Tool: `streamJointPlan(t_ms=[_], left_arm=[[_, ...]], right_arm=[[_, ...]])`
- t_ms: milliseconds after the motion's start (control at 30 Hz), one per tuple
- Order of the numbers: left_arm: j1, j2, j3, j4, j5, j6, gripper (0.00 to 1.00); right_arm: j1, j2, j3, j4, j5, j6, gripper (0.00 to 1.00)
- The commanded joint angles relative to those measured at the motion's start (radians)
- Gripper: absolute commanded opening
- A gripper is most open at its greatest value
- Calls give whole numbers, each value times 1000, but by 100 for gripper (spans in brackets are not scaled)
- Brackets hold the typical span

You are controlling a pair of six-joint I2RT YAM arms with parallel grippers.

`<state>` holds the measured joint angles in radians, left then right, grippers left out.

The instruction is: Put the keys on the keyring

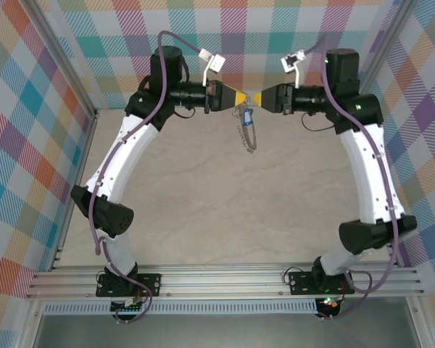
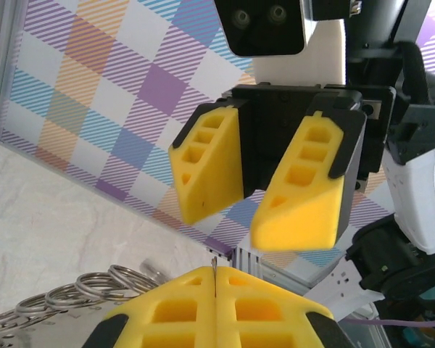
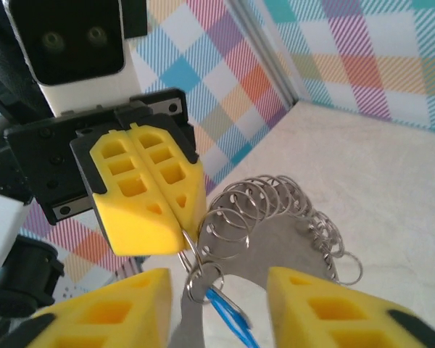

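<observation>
The keyring [image 3: 275, 243] is a flat grey metal hoop fringed with several small split rings, and it hangs in the air between the two grippers. My left gripper [image 1: 241, 98] is shut on its top edge, and a thin sliver of metal shows between the closed pads [image 2: 214, 272]. My right gripper [image 3: 219, 280] is open and faces the left one, with its fingers [image 3: 109, 308] stopping short of the hoop. The keys' blue tag [image 3: 228, 315] dangles from a small ring on the hoop, and it also shows from above as the blue tag [image 1: 246, 116].
The pale tabletop [image 1: 225, 203] lies below the hanging hoop. Plaid walls [image 1: 29, 145] close in the left, back and right. An aluminium rail [image 1: 225, 279] carries both arm bases at the near edge.
</observation>
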<state>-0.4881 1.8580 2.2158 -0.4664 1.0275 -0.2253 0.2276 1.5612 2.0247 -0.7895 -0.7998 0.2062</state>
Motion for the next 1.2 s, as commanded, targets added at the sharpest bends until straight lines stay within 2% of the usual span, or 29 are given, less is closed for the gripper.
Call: streamJointPlan(t_ms=[0, 100, 200, 467, 900, 1000, 1167], left_arm=[[-7, -20, 40, 71, 8, -34, 0], [-7, -19, 43, 103, 7, -61, 0], [-7, -17, 44, 147, 6, -98, 0], [-7, -14, 44, 232, 2, -164, 0], [-10, -5, 41, 287, 5, -227, 0], [-10, -4, 35, 296, -1, -229, 0], [-10, -7, 25, 307, -11, -235, 0]], right_arm=[[-32, -92, -148, 250, 15, 126, 49], [-36, -113, -222, 291, -5, 161, 54], [-26, -120, -268, 332, -54, 208, 55], [27, -150, -340, 393, -77, 242, 56], [68, -97, -280, 445, -93, 265, 55], [75, -91, -268, 444, -111, 263, 45], [75, -100, -278, 440, -136, 259, 14]])
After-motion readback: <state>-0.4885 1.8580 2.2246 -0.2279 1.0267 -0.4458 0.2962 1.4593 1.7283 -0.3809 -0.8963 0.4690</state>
